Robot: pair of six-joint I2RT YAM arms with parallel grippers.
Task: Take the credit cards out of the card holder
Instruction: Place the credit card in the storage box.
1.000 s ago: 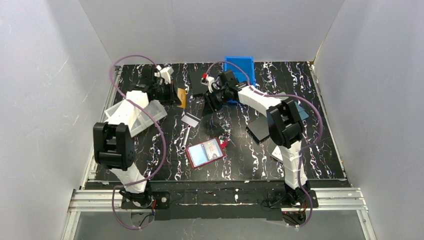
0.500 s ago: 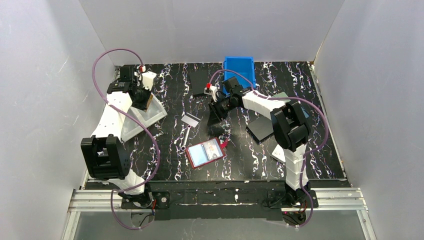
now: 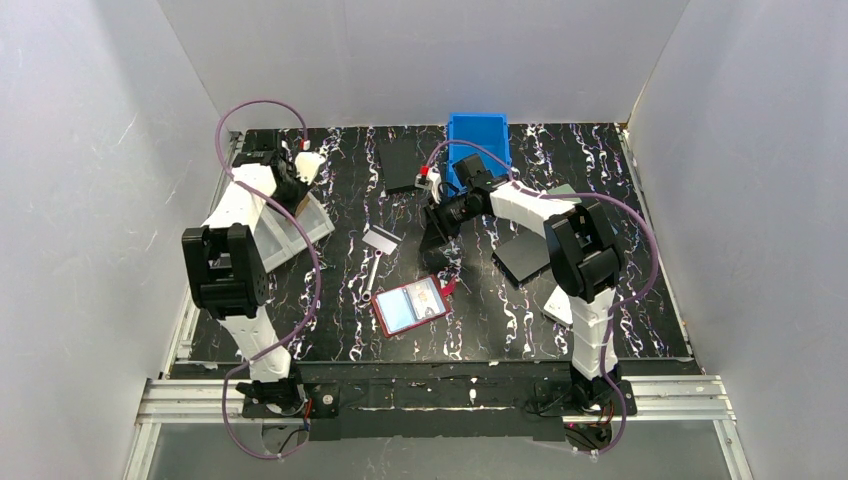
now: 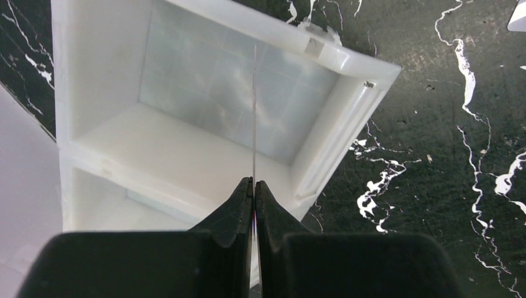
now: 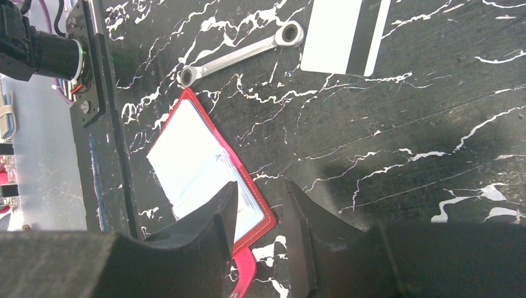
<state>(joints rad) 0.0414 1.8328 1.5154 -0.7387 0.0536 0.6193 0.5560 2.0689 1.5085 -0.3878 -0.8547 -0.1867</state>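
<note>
L hand (image 4: 254,184) pinched shut on card (image 4: 255,112), edge-on above white tray (image 4: 99,136); R hand (image 5: 260,188) part open, empty, over worktop (image 5: 403,124) w/ open red holder (image 5: 198,161) just nearside of it, far from L; white card (image 5: 344,34) lies by wrench (image 5: 242,56).

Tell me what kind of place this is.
Likely a robot lab test cell: a left arm and right arm bolted to an aluminium rail, white panels boxing in a black marbled table.

Open card holder (image 3: 410,306), whitish card (image 3: 380,238) nearby
</note>
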